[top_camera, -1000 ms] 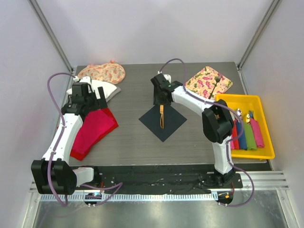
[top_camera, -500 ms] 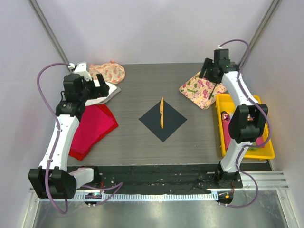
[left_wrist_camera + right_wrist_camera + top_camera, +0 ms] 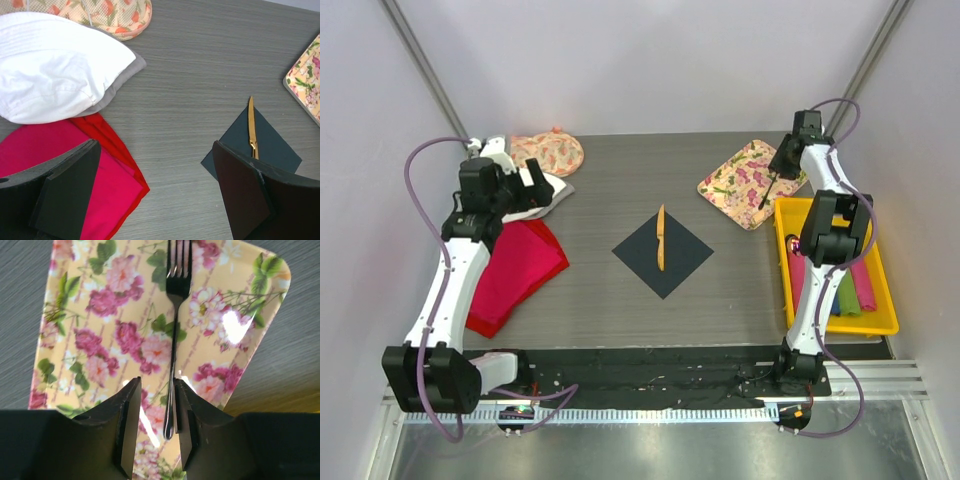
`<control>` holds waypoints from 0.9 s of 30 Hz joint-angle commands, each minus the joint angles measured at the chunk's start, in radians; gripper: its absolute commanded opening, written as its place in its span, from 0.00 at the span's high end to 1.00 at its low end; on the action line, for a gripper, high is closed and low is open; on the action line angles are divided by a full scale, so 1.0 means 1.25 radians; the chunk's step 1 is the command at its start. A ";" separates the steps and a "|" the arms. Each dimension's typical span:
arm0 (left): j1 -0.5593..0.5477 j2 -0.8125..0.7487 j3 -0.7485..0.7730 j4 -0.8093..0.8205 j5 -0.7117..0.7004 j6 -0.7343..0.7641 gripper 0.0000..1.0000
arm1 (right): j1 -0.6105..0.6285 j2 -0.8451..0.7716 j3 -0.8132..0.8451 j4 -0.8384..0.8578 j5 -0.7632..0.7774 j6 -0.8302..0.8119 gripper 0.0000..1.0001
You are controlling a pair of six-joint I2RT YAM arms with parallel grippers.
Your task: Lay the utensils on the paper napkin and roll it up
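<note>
Top external: very dark navy square paper napkin (image 3: 662, 251) lies flat at mid-desk, one corner toward the arm bases. A slim tan-orange knife (image 3: 661, 238) lies along its diagonal, presumably so a roll can close over it. The left pincer (image 3: 517, 182) hangs well left of the napkin, above a folded red cloth (image 3: 515, 270), likely parked out of the way. The right pincer (image 3: 783, 163) is far right of the napkin, over a floral-printed rectangular tray (image 3: 735, 180). Its jaw state is unreadable here. The right arm hides part of a yellow plastic bin (image 3: 880, 325) right of the napkin, so the contents are unclear. Left wrist: the pincer (image 3: 155, 150) is spread wide and holds nothing. The napkin (image 3: 280, 152) and knife (image 3: 251, 125) are partly cut off behind one finger. Right wrist: the pincer (image 3: 156, 385) is narrowly parted and straddles the handle of a dark slim metal fork (image 3: 176, 315) lying on the tray (image 3: 90, 340). A gap shows on one side, so I judge it not yet pinched. Contact on the other side cannot be resolved. The napkin is outside this view.
</note>
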 commanded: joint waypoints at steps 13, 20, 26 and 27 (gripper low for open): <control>0.003 0.043 0.019 -0.028 -0.004 0.012 0.00 | -0.017 0.109 0.087 0.083 0.030 0.013 0.62; 0.003 0.058 0.024 -0.028 -0.046 0.012 0.00 | -0.018 0.131 0.076 0.092 0.047 0.007 0.62; 0.003 0.075 0.035 -0.041 -0.069 0.003 0.00 | -0.018 0.139 0.066 0.104 0.042 0.001 0.86; 0.003 0.080 0.036 -0.042 -0.069 0.003 0.00 | -0.018 0.140 0.066 0.104 0.040 0.002 0.90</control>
